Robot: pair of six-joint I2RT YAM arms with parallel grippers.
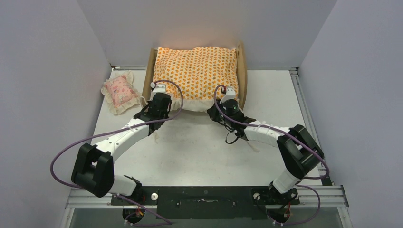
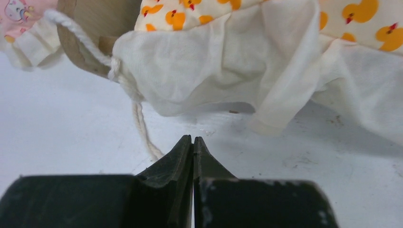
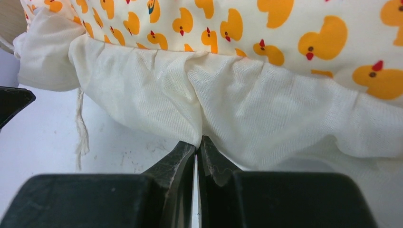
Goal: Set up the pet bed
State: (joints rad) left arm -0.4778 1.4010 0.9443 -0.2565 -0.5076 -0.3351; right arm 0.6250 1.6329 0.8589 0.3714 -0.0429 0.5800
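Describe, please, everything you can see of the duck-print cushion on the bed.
The cushion is plump cream fabric printed with orange ducks, with an off-white frill along its near edge. It lies in the wooden bed, filling it, the frill hanging above the table. The shut right fingers seem to pinch the frill.

The bed (image 1: 243,71) — a light plywood frame — stands upright just beyond the left gripper (image 2: 192,138) and right gripper (image 3: 199,140). Its two boards rise either side of the cushion (image 1: 197,71) filling it.
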